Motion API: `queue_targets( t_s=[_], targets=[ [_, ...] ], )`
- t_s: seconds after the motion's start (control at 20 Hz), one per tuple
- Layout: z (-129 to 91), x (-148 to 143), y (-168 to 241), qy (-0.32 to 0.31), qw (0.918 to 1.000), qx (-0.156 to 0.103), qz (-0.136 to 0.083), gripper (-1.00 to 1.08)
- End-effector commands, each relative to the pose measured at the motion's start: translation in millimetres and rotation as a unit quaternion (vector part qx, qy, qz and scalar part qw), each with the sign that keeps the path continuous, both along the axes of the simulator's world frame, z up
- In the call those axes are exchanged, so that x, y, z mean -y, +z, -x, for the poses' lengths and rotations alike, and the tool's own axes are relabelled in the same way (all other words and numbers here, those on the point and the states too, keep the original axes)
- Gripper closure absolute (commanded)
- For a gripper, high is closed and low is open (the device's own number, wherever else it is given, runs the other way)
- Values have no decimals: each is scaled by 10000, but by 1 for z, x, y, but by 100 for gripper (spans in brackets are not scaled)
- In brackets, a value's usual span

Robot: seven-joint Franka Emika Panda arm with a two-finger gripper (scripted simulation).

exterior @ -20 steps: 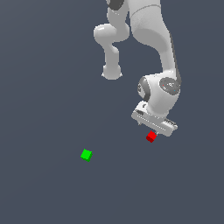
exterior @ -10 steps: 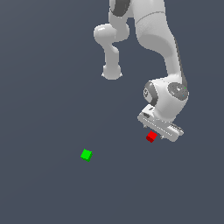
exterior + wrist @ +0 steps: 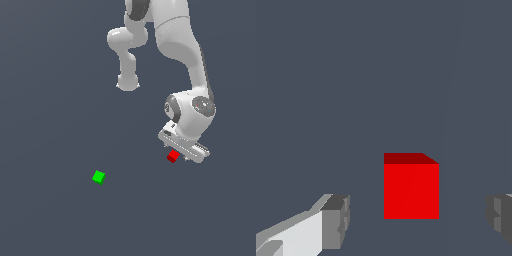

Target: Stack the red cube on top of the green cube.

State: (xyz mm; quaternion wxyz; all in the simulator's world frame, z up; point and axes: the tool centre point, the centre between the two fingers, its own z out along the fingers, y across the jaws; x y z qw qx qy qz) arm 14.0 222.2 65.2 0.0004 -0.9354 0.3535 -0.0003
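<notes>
Red cube, one only, resting on counter between spread, non-touching jaws of gripper. One green cube well apart, toward exterior view's left. One white arm above.

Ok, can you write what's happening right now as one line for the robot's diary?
phase: reaching | claw: open, either side of red cube, not touching | green cube: apart, toward exterior view's left | stack: not yet done

No readable text, labels, brands, numbers or signs on anything in either view
</notes>
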Motion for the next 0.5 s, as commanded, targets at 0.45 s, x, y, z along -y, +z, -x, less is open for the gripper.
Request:
queue_targets(
  t_s=[0.45],
  targets=[
    [0,1,-45,-13,10000,-4,2,-92]
  ],
)
